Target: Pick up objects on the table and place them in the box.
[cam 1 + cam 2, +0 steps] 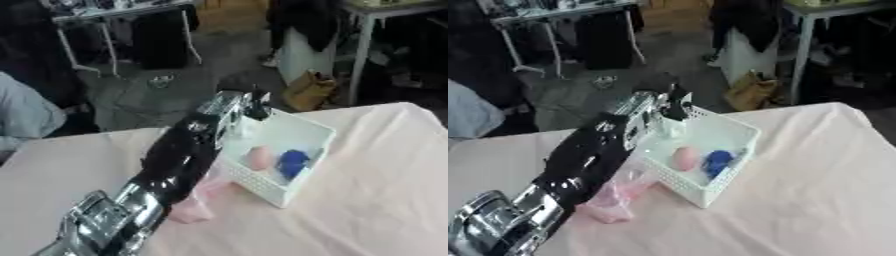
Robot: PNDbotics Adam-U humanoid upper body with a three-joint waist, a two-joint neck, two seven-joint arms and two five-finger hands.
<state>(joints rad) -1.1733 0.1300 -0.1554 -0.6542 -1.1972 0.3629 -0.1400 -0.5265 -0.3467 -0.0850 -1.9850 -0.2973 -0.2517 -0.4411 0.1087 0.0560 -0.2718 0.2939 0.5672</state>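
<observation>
One container is in the work area: a white rectangular plastic box with perforated side walls, open at the top, standing on a table covered with a pale pink cloth. The box sits skewed relative to the table edges, and all positions below are given relative to it.

Arm: the robot's left arm, black with silver joints, enters from the lower left and runs diagonally up to the box's left rim. Its forearm passes over the table just left of the box.

Hand: the left hand is above the far left corner of the box, at or over the rim. The fingers appear as a dark blurred mass; whether they are released, clenched or grasping an item cannot be determined. The right hand is not visible in either view.

Contents of the box:
- a pale pink rounded egg-shaped object, lying on the box floor near the middle;
- a blue irregular object, lying just to the right of the pink object, close to the right wall. The two are very near each other; contact cannot be confirmed.

Outside the box: a pink translucent soft-looking bag-like object lies on the cloth beside the near left wall of the box, partly under the forearm.
</observation>
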